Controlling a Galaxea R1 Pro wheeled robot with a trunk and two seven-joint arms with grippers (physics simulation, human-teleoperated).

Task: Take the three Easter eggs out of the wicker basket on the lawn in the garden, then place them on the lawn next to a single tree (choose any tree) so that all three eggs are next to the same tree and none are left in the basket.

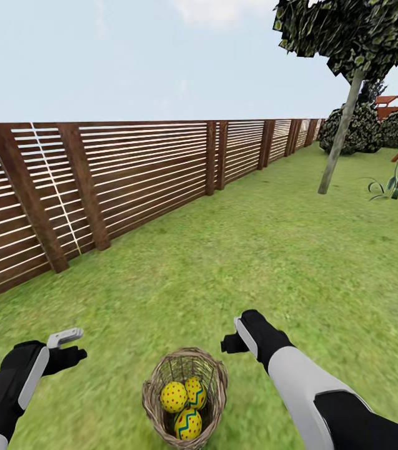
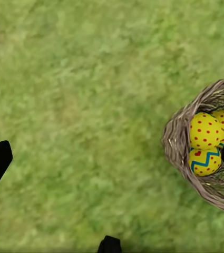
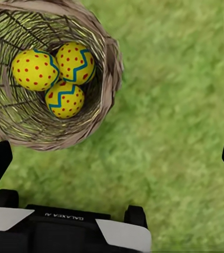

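Three eggs point(image 1: 184, 402) are lying together in the basket point(image 1: 155, 387) on the lawn point(image 1: 273, 262), while the left end effector point(image 1: 67, 345) and right end effector point(image 1: 236, 334) are hovering on either side with jaws spread and empty, the tree point(image 1: 341, 134) standing well apart.

Small white lettering, upside down, reads "GALAXEA" plus a further unreadable character; it stands on the right gripper point(image 3: 112, 158)'s dark body, behind its fingers; nothing else legible.
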